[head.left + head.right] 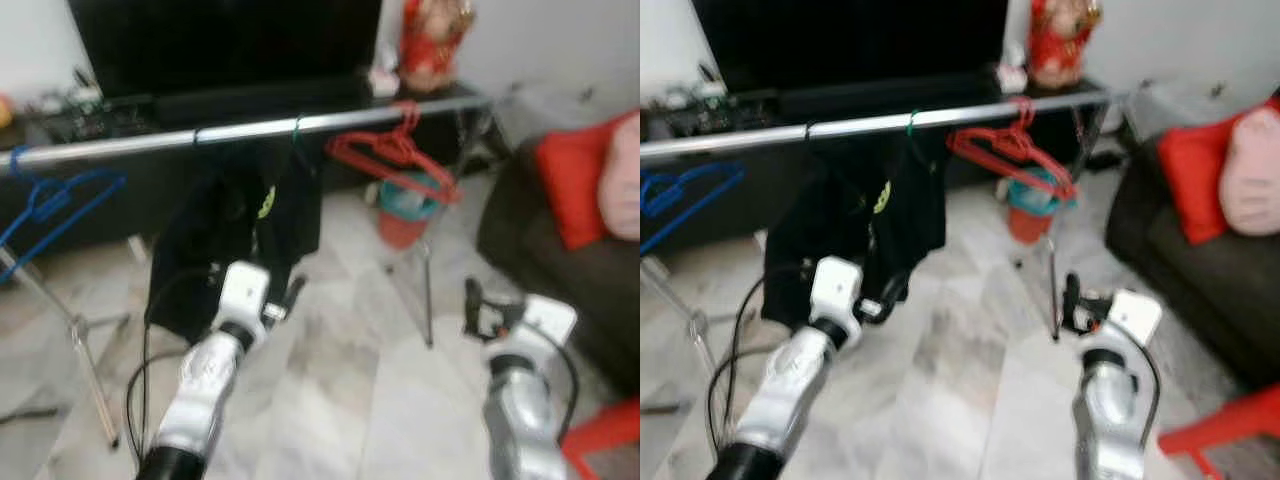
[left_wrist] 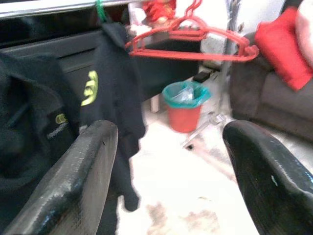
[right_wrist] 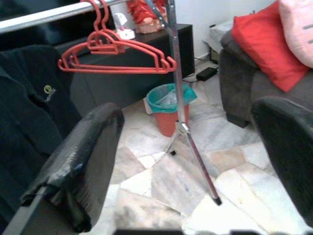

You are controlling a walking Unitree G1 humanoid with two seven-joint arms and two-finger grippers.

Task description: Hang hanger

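Red plastic hangers (image 3: 117,56) on silver rail (image 1: 250,130) looked light, stiff, slippery; we'd grip the shoulder bar. Left gripper (image 2: 168,171), right gripper (image 3: 195,161) gaped, empty.

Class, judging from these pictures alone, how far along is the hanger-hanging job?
Done, apparently: red hangers, a blue hanger and black garments hang on the silver rail. In hand: nothing; the left gripper and right gripper are both open and empty, below the rail. Left: no loose hanger is visible, so possibly nothing.
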